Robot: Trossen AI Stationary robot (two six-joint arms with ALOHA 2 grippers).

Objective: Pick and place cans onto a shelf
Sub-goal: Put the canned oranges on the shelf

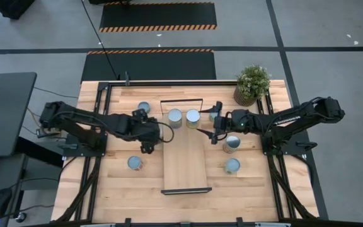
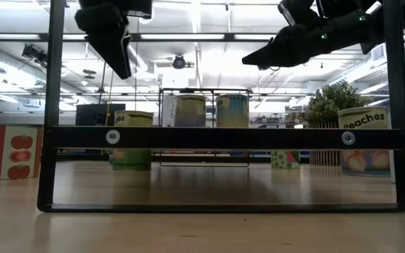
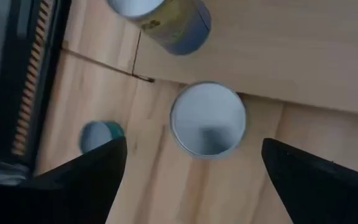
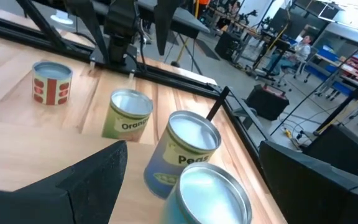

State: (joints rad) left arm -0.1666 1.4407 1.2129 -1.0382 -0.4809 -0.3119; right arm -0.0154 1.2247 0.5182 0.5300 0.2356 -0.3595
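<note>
The shelf point(image 1: 184, 157) lies along the middle of the table point(image 1: 118, 195), and two cans point(image 1: 175, 118) stand side by side at its far end. The left claw point(image 1: 149, 146) hangs spread and empty just off the shelf's left edge, above the table. A loose can point(image 1: 135, 163) stands near it, on the shelf's left. The right claw point(image 1: 207, 134) hovers over the shelf's right edge, also spread and empty, with another can point(image 1: 231, 144) close on the shelf's right.

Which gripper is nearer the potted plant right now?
Right. The right gripper hovers open by the shelf's right edge, near the potted plant; the left gripper, also open, sits beyond the shelf's opposite edge.
</note>
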